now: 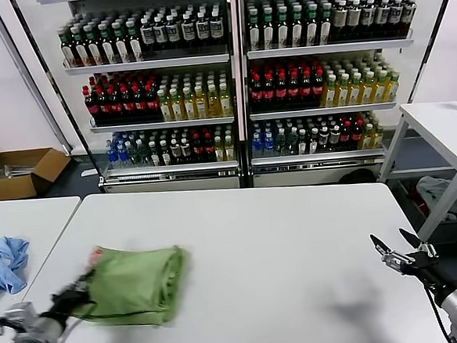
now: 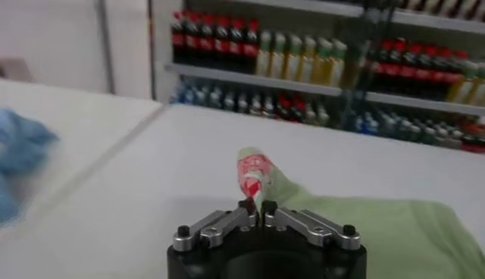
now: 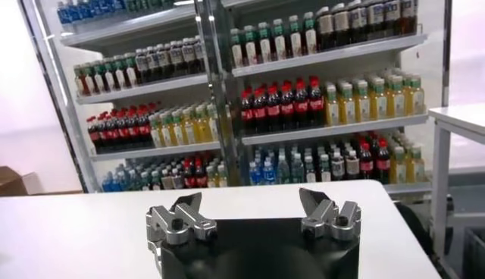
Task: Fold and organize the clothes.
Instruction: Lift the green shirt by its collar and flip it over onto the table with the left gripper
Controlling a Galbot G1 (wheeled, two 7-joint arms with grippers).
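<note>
On table (image 1: 257, 240), one shirt (image 1: 134, 286) — left gripper (image 2: 258, 206) pinching it, right gripper (image 1: 401, 247) agape.

No words or numbers can be read anywhere. Labels are seen on the bottles (image 1: 285, 85) on the shelves (image 1: 158, 63) — red, green, yellow — but they are too small for any name to be made out.

Head cam sits high, looks fwd and down over the white counter (image 1: 257, 248) w/ the drink shelves (image 1: 238, 84) at the back. Left wrist cam rides low behind its own fingers (image 2: 248, 206), right up close, facing across the counter to the shelves. Right wrist cam is the same deal, low behind its spread fingers (image 3: 186, 206), facing the shelves. All 3 views share counter + shelves.
</note>
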